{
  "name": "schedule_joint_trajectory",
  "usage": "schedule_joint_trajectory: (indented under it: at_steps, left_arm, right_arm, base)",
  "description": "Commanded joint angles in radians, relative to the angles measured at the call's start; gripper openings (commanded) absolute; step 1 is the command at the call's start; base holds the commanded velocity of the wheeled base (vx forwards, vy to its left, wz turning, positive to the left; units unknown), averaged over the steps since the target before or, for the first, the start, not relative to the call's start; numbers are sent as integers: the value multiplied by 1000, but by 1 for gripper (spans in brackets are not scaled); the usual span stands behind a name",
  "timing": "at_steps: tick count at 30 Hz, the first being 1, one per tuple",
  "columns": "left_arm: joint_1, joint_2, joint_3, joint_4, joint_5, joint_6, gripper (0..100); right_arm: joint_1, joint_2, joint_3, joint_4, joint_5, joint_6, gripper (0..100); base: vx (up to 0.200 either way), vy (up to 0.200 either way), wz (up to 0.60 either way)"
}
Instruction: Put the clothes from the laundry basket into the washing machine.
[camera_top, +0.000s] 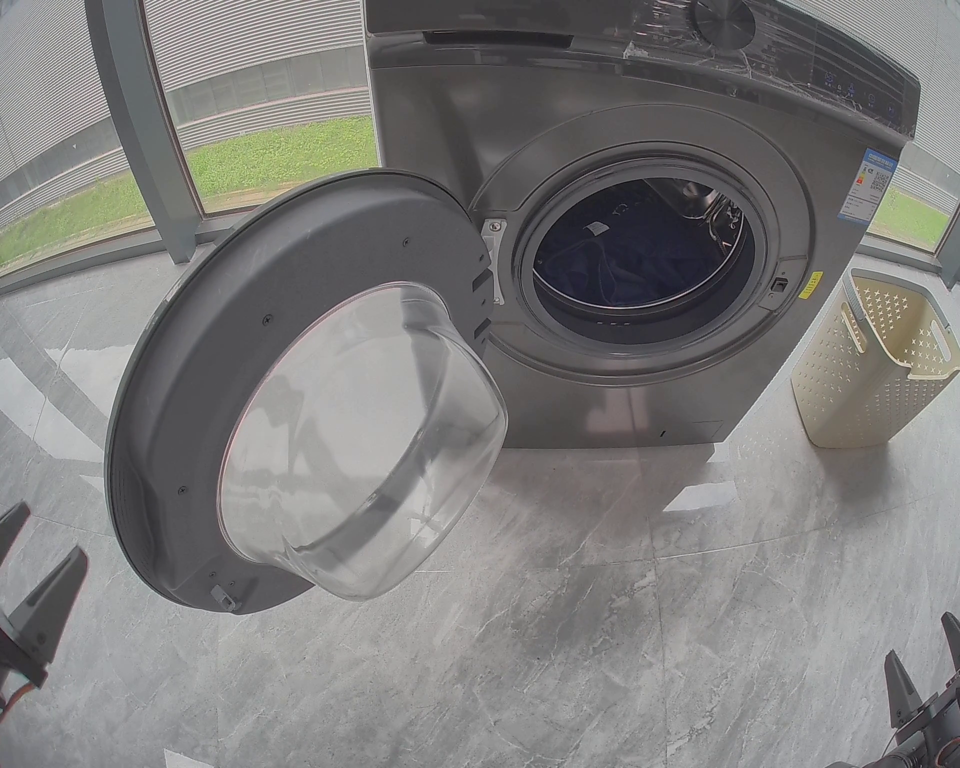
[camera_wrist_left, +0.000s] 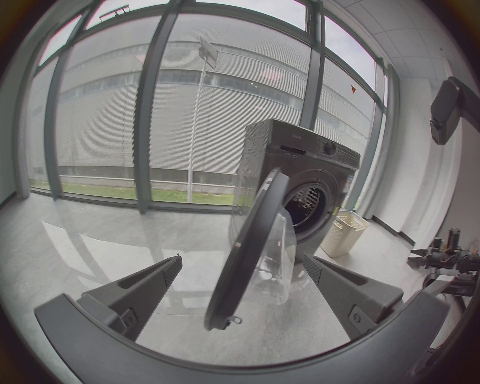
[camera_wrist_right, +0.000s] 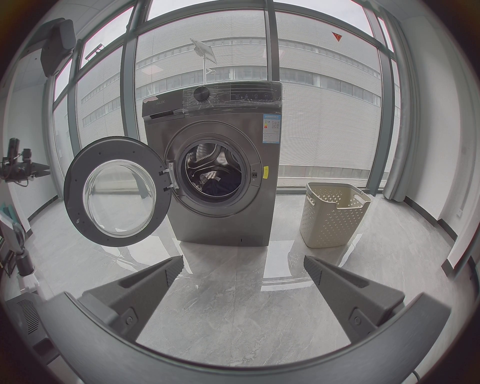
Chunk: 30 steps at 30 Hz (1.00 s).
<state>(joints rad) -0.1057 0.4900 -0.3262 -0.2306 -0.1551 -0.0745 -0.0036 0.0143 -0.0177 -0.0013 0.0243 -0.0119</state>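
The left hand (camera_wrist_left: 242, 260) and right hand (camera_wrist_right: 243, 260) share dark grey wedge fingers (camera_wrist_right: 350, 295) with round screws (camera_wrist_right: 356, 317)

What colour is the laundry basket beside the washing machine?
The laundry basket is cream, with perforated walls; the right wrist view shows it best.
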Motion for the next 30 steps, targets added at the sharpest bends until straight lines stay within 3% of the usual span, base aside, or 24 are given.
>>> schedule_joint_trajectory:
  at_steps: [1,3,4,8,16,18,20,21,22,26,30]
  left_arm:
    - [-51,297,-30,-119,-113,-10,100]
    - [-51,297,-30,-119,-113,-10,100]
    - [-51,352,-68,-125,-149,-10,100]
    - [-60,414,-109,-127,-158,-7,100]
    - [-282,404,-122,-134,-176,-18,100]
    - [-344,395,-128,-134,-176,-36,100]
    - [-405,372,-146,-134,-178,-113,100]
    - [-410,371,-148,-134,-178,-128,100]
    - [-417,367,-151,-136,-179,-163,100]
    - [-427,367,-140,-134,-198,-177,100]
    - [-434,407,-149,-136,-205,-168,100]
  right_arm:
    - [1,-7,18,0,0,0,100]
    - [1,-7,18,0,0,0,100]
    - [1,-7,18,0,0,-2,100]
    - [1,-7,18,0,0,0,100]
    - [1,-7,18,0,0,-2,100]
    - [1,-7,18,0,0,-2,100]
    - [1,-7,18,0,0,-2,100]
    - [1,-7,18,0,0,-2,100]
    - [1,-7,18,0,0,-2,100]
    - [1,-8,18,0,0,0,100]
    - [1,-7,18,0,0,0,100]
  base:
    - [0,0,0]
    - [0,0,0]
    - [0,0,0]
    - [0,0,0]
    - [0,0,0]
    - [0,0,0]
    - [0,0,0]
    - [0,0,0]
    - [0,0,0]
    - [0,0,0]
    - [0,0,0]
